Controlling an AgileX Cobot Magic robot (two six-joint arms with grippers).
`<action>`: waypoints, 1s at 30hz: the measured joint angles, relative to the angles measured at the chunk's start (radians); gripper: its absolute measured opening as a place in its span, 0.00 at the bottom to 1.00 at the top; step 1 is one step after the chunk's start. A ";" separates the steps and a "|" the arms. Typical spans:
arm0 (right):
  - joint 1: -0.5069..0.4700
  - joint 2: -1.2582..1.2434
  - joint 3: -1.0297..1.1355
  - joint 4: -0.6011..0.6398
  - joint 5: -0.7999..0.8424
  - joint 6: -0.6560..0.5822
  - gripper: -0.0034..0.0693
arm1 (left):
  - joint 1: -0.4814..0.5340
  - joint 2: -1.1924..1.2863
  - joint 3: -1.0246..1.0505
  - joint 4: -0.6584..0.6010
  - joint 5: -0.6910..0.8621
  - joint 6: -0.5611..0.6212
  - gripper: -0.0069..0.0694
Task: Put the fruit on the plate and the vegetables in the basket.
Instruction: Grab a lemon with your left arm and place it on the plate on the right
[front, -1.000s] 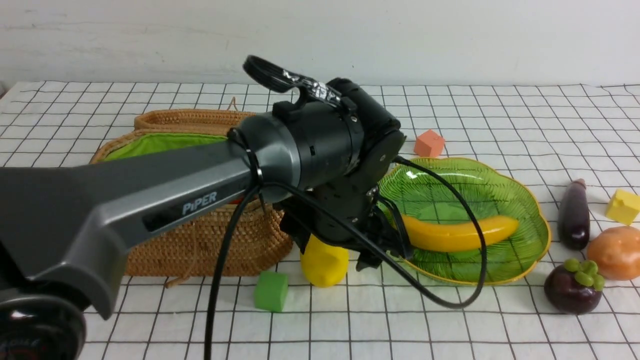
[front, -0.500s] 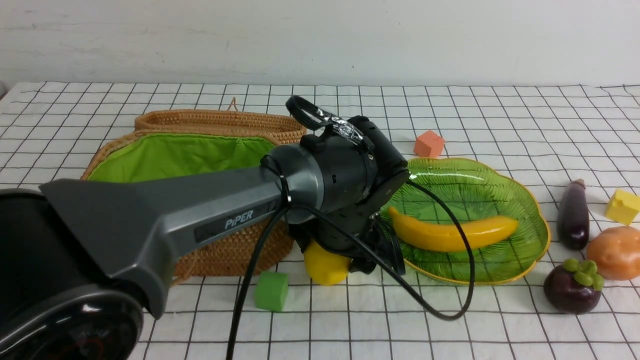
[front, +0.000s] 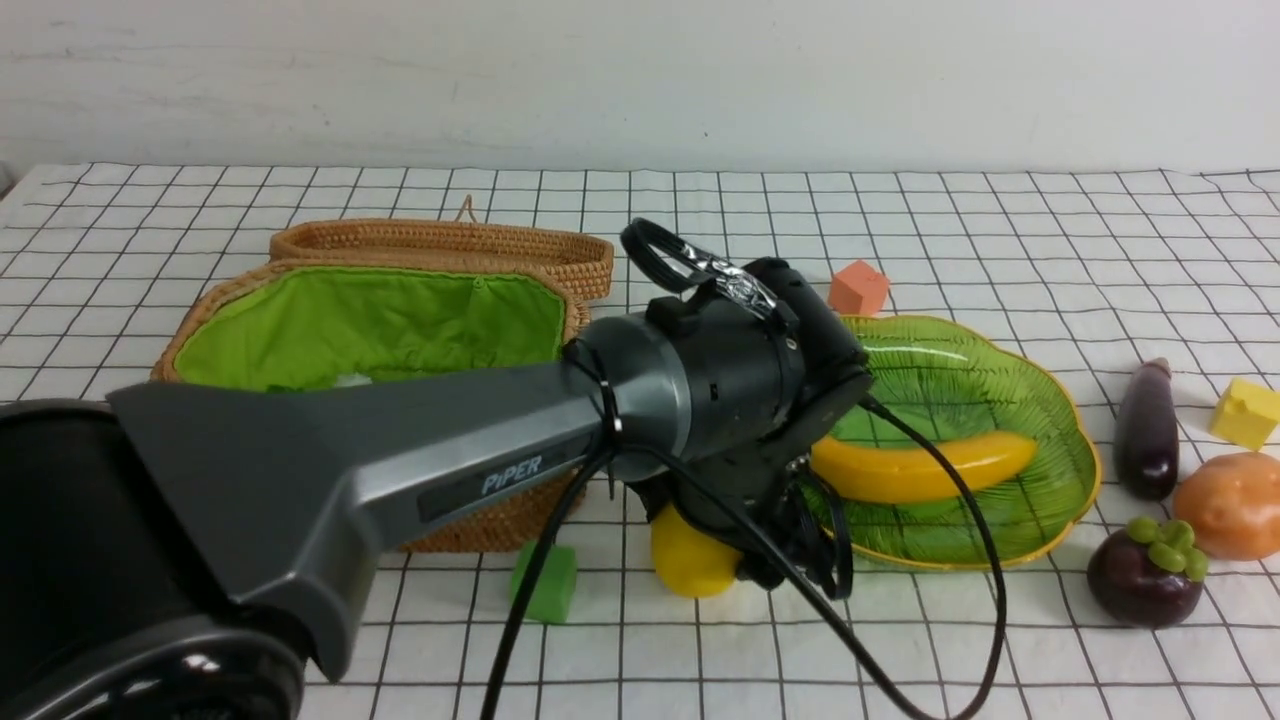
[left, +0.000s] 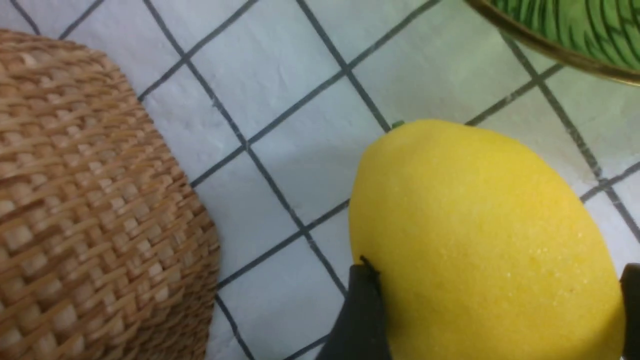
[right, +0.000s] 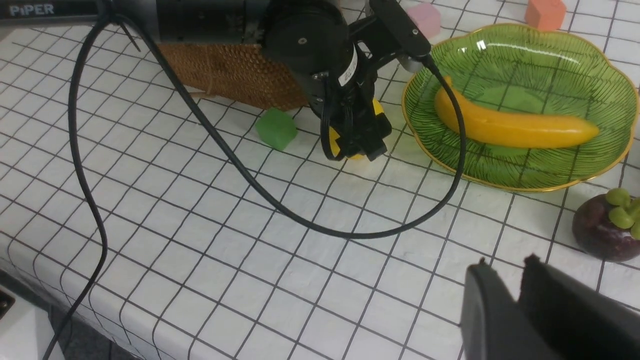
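My left gripper (left: 495, 300) is wide open around the yellow lemon (front: 690, 560), its fingers on both sides, low over the cloth between the wicker basket (front: 480, 520) and the green plate (front: 1095, 470). The gripper also shows in the right wrist view (right: 357, 145). The banana (front: 920, 468) lies on the plate. The mangosteen (front: 1145, 580), eggplant (front: 1148, 435) and potato (front: 1230, 505) sit on the cloth right of the plate. The carrot is not in view. My right gripper (right: 506, 261) is partly open and empty above the cloth near the mangosteen (right: 602, 227).
The basket's lid (front: 440, 245) leans behind the basket. A green cube (front: 545, 585) lies left of the lemon, an orange cube (front: 857, 288) behind the plate, a yellow cube (front: 1245, 412) at far right, a pink cube (right: 425, 17) near the basket. The left arm's cable (front: 900, 690) loops over the cloth.
My left arm has moved right and nearer the camera, and the lemon has moved with it towards the plate's front. The basket's green lining is now uncovered.
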 joint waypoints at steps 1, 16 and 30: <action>0.000 0.000 0.000 0.000 0.000 -0.002 0.22 | 0.001 0.000 0.000 0.001 -0.008 0.000 0.89; 0.000 0.000 0.000 0.002 0.000 -0.005 0.22 | 0.005 0.060 -0.007 -0.027 -0.019 0.001 0.82; 0.000 0.000 0.000 -0.162 -0.156 0.193 0.22 | 0.005 -0.020 -0.294 -0.092 -0.124 0.215 0.82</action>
